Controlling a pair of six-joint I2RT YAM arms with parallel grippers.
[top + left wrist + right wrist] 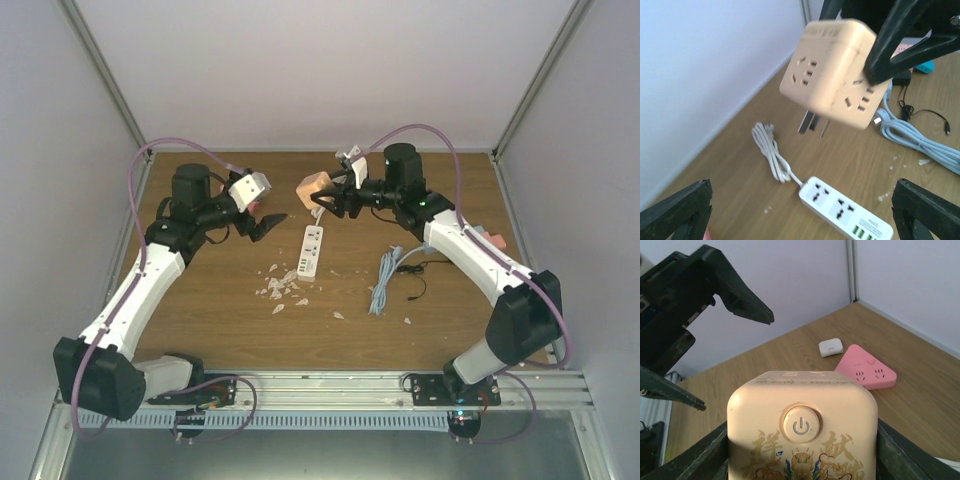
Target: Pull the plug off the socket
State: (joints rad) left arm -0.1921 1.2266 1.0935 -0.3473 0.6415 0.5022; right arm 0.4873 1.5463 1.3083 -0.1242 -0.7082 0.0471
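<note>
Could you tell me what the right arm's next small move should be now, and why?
Probably hold the cube adapter up in the air for the left gripper to take, then release. Its prongs hang clear above the power strip, so the plug is already out. The right gripper grips the cube in mid-air, and the left gripper stands open, holding nothing.

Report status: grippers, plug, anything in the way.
Left gripper open, empty. Right gripper shut on cube plug, held in the air, prongs free of power strip. Nothing blocking.
</note>
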